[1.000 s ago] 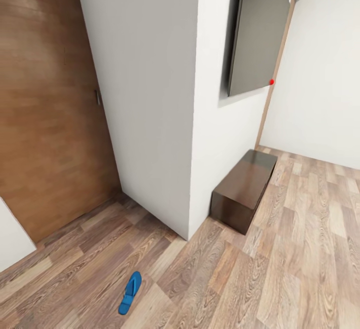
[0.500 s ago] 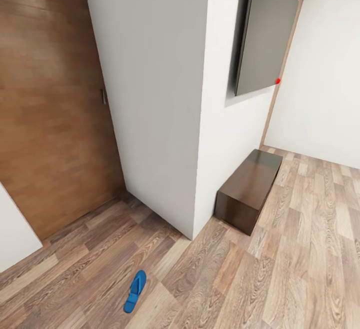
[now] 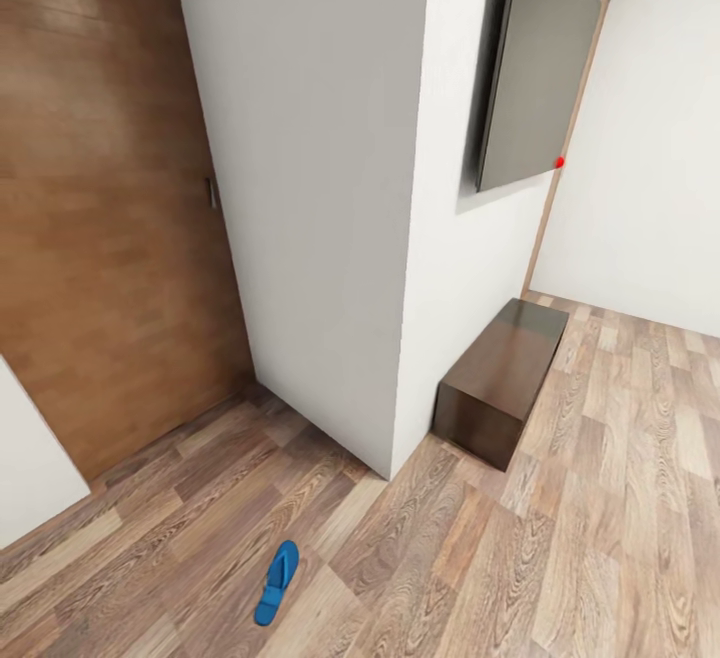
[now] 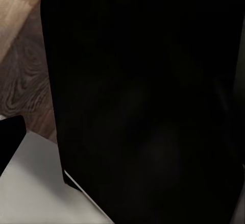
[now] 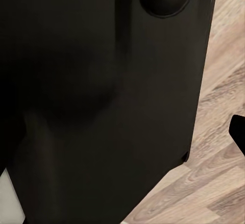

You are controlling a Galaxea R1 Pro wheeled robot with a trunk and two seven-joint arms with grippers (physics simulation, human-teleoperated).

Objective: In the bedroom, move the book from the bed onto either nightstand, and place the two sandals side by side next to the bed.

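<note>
One blue sandal is lying flat on the wood-plank floor near the lower edge of the head view, its length pointing roughly toward the white wall corner ahead. Nothing is touching it, and bare boards are surrounding it on every side. No lettering or brand mark is showing on it at this size.

Beyond the sandal, the wall corner is jutting out into the room. To its left a brown wooden door is standing shut, with a small pale handle plate near its edge. To the corner's right a long low dark-wood cabinet is sitting on the floor against the wall, well apart from the sandal. Above it a dark flat panel is hanging on the wall, with a small red dot at its lower corner. No readable writing is appearing anywhere.

In the left wrist view a large black body is blocking the camera, with floor and a pale surface at its edge. In the right wrist view a similar black body is sitting in front of floorboards. Whether either gripper's fingers are apart or together cannot be told.
</note>
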